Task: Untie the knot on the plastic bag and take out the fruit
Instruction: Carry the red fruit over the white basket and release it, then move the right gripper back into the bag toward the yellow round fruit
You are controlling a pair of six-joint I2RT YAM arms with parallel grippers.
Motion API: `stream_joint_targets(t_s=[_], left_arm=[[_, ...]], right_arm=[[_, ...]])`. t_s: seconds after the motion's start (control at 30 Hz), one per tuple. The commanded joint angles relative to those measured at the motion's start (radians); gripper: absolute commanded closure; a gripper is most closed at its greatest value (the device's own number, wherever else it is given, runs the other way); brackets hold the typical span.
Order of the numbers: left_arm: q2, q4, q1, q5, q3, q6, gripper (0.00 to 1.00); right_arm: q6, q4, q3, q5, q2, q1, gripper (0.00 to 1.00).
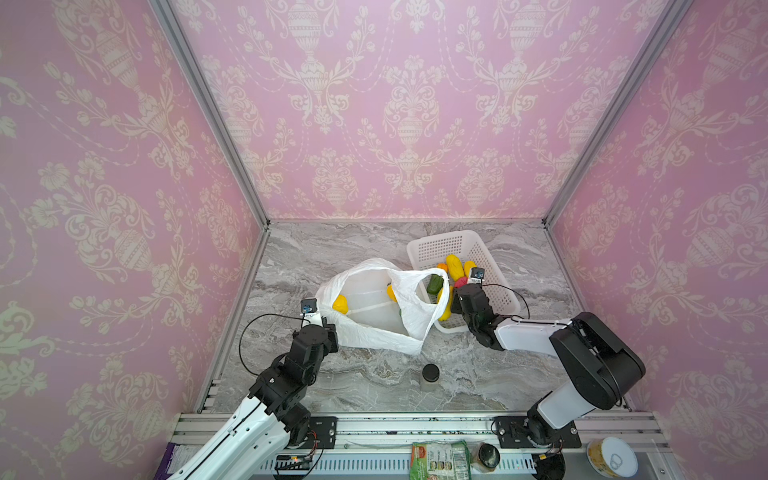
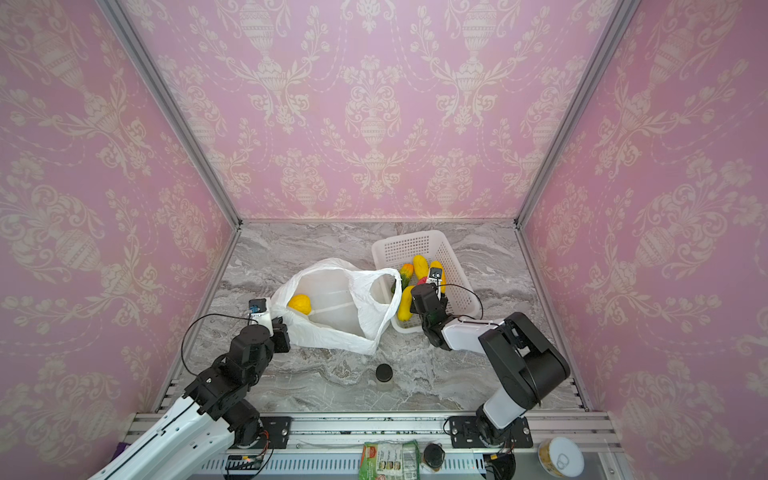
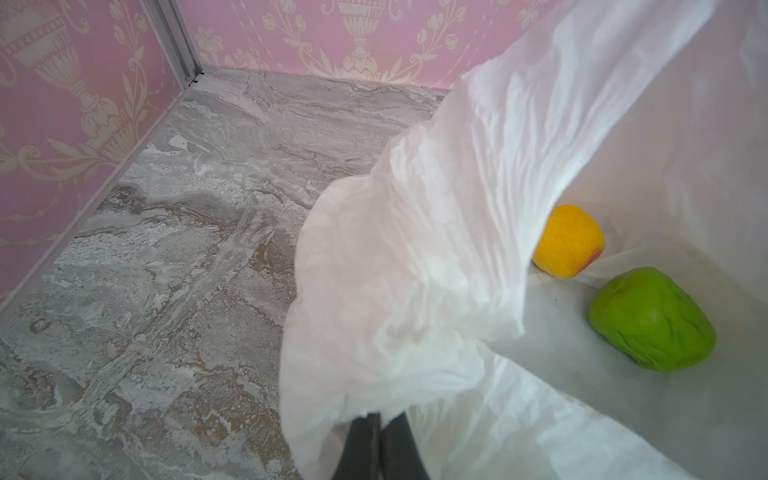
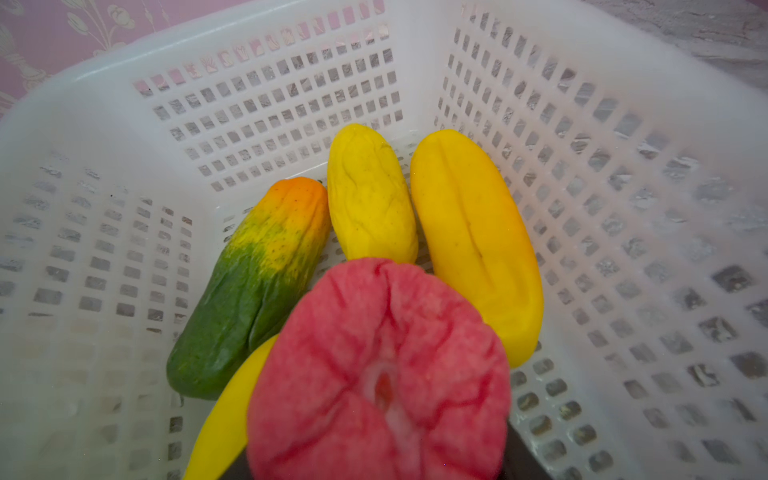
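1. White crinkly film of the plastic bag (image 1: 374, 328) is pinched in the left tool (image 3: 380, 415). Its jaws are pressed together on the bag's near edge (the film drapes right over them in the left wrist view).
2. Beyond that tool the bag's mouth gapes open on the grey marbled counter (image 1: 324, 249). Inside the bag, ahead of the tool, an orange-yellow fruit (image 3: 569, 241) and a lumpy green fruit (image 3: 652, 320) lie near each other.
3. The right tool (image 1: 458, 296) is clamped on a pink-red fruit (image 4: 374, 365). Its jaws stand partway apart with the fruit filling the gap, and it is held over the white basket (image 4: 270, 104).
4. Just past the held fruit, on the basket floor, lies a green-and-orange fruit (image 4: 253, 286). Next to it are a pale yellow fruit (image 4: 370, 195) and a deeper yellow fruit (image 4: 478, 241), side by side. A curved yellow fruit (image 4: 224, 419) is partly hidden under the held one.
5. The basket stands just beside the bag, on the side away from the left tool. In both top views a bag handle overlaps its rim, but I cannot tell whether they touch.
6. A dark-lidded jar (image 1: 430, 374) stands upright on the counter on the near side of both tools, between the two arms and apart from the bag.
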Motion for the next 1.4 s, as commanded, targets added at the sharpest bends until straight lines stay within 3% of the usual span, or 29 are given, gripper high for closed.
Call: stream_joint_targets(t_s=[0.0,0.13,0.3,0.43,0.6,0.77,1.0,1.23,1.37], left_arm=[[0.000,0.000,0.008,0.004,-0.009,-0.008,1.00],[0.006,0.003,0.008,0.008,-0.008,-0.007,1.00],[-0.010,0.000,0.008,0.009,-0.012,-0.006,1.00],[-0.003,0.003,0.008,0.008,-0.013,-0.007,1.00],[0.003,0.005,0.008,0.011,-0.011,-0.004,1.00],[0.006,0.008,0.008,0.005,-0.011,-0.005,1.00],[-0.016,0.006,0.008,0.010,-0.015,-0.004,1.00],[-0.028,0.003,0.008,0.019,-0.019,-0.001,1.00],[-0.028,0.003,0.008,0.018,-0.018,-0.001,1.00]], right_arm=[[0.010,0.038,-0.006,0.009,-0.018,0.000,0.44],[-0.010,0.030,-0.013,0.022,-0.049,-0.001,0.27],[-0.071,0.047,-0.048,0.016,-0.141,0.010,0.20],[-0.143,0.017,-0.071,0.090,-0.276,0.045,0.16],[-0.263,0.026,-0.085,0.078,-0.482,0.141,0.24],[-0.411,-0.032,0.011,-0.106,-0.592,0.280,0.37],[-0.457,-0.096,0.215,-0.360,-0.367,0.436,0.44],[-0.405,-0.007,0.313,-0.371,-0.065,0.537,0.52],[-0.366,0.030,0.319,-0.286,0.014,0.544,0.55]])
